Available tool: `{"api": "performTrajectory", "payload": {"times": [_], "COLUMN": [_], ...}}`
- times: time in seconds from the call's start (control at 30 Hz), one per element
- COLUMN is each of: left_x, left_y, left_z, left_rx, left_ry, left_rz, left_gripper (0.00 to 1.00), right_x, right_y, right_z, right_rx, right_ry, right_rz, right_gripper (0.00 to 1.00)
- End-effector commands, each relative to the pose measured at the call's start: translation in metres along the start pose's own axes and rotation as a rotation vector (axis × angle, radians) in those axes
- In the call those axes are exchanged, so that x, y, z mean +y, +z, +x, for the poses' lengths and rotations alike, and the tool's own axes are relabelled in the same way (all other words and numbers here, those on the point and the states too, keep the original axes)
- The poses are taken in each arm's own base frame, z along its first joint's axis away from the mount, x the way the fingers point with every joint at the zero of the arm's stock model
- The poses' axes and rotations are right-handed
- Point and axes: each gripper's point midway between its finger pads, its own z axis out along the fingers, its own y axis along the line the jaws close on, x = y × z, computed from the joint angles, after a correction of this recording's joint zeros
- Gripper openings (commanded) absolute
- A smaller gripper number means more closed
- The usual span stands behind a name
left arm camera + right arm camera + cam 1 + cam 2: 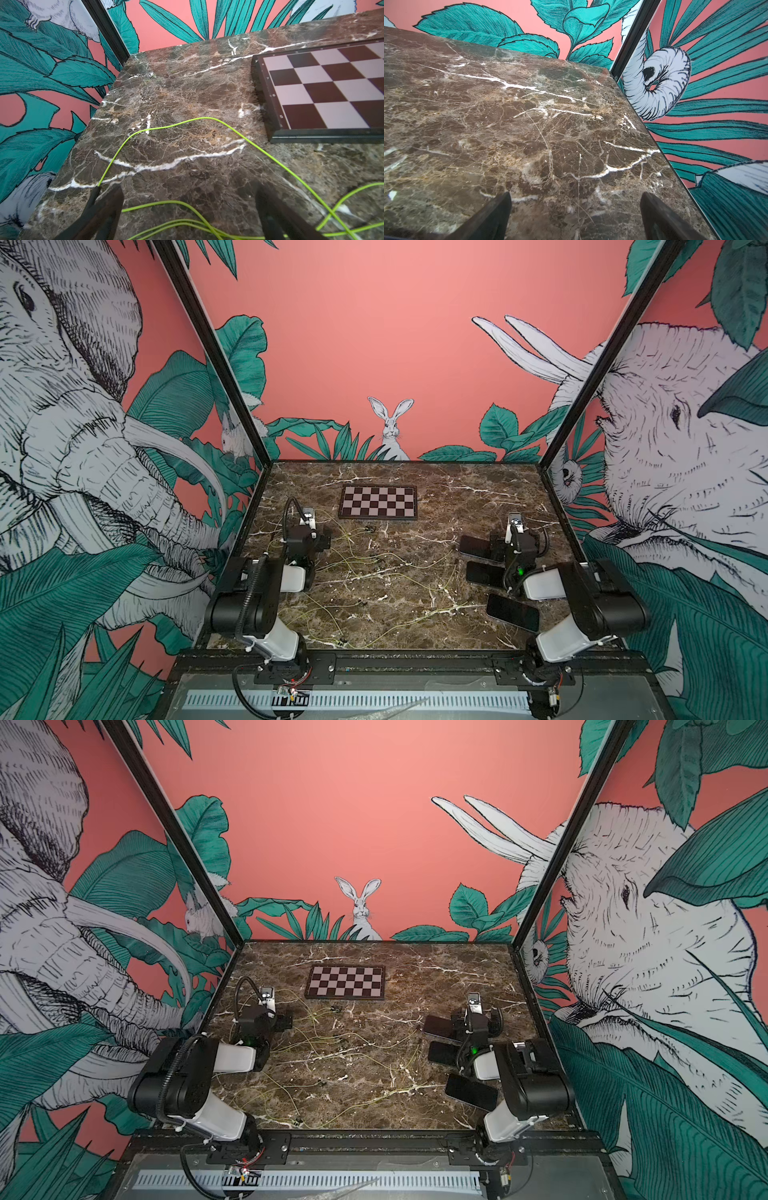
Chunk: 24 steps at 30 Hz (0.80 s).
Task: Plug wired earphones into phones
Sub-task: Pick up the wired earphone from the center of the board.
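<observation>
left gripper (pixel 189 207) spread wide above earphones (pixel 207 118) | right gripper (pixel 575 212) spread wide, empty | three phones (pixel 513 612) lying near it

Left wrist view: cords of the wired earphones (pixel 207 118) and the checkerboard plate (pixel 324 91) are cut off by the frame edge. A dark cord end (pixel 94 196) is half hidden beside a blurred finger (pixel 105 212) of the left gripper (pixel 189 193); contact cannot be judged. The right gripper (pixel 575 197) fingers are likewise blurred and cropped. In both top views two of the phones (pixel 473 546) are partly covered by the right arm (pixel 519 556). Earbuds and plugs are too small there to be told apart.
</observation>
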Motion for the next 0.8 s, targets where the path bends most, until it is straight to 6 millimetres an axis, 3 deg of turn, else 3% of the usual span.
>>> {"api": "performTrajectory", "payload": {"times": [0.0, 0.77], "left_x": [0.0019, 0.0021], "left_y": [-0.0014, -0.0014], "left_z": [-0.0161, -0.0162], "left_rx": [-0.049, -0.050], "left_ry": [-0.020, -0.019], "left_rz": [-0.001, -0.002], "left_gripper": [1.00, 1.00], "right_x": [-0.0016, 0.0019], "right_y": [-0.0044, -0.0029], "right_z": [-0.0180, -0.0172], "right_rx": [-0.078, -0.066], "right_ry": [0.027, 0.020], "right_rz": [0.000, -0.016], "right_gripper": [0.99, 0.99]}}
